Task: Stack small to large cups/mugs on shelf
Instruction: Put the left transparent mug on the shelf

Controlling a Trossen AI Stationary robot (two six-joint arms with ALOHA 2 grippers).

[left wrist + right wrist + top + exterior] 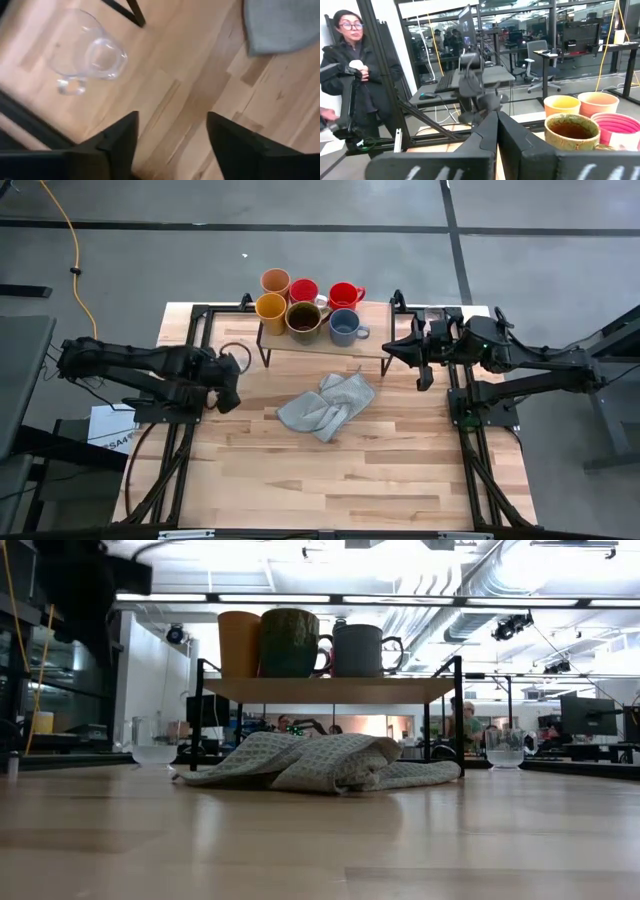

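Observation:
Several mugs stand on the shelf (375, 340): a peach tumbler (275, 281), two red mugs (303, 291) (345, 295), a yellow (271, 307), a brown (303, 320) and a grey-blue one (345, 327). A clear glass cup (95, 57) stands on the table left of the shelf (235, 352). Just on its near side, my left gripper (172, 120) points down, open and with nothing between its fingers. A second glass cup (505, 748) stands right of the shelf. My right gripper (497, 130) hangs level by the shelf's right end, shut with nothing in it.
A crumpled grey cloth (328, 407) lies on the table in front of the shelf, between the two arms. Black frame rails (180, 430) run along both table sides. A person (355, 75) stands beyond the table's left side.

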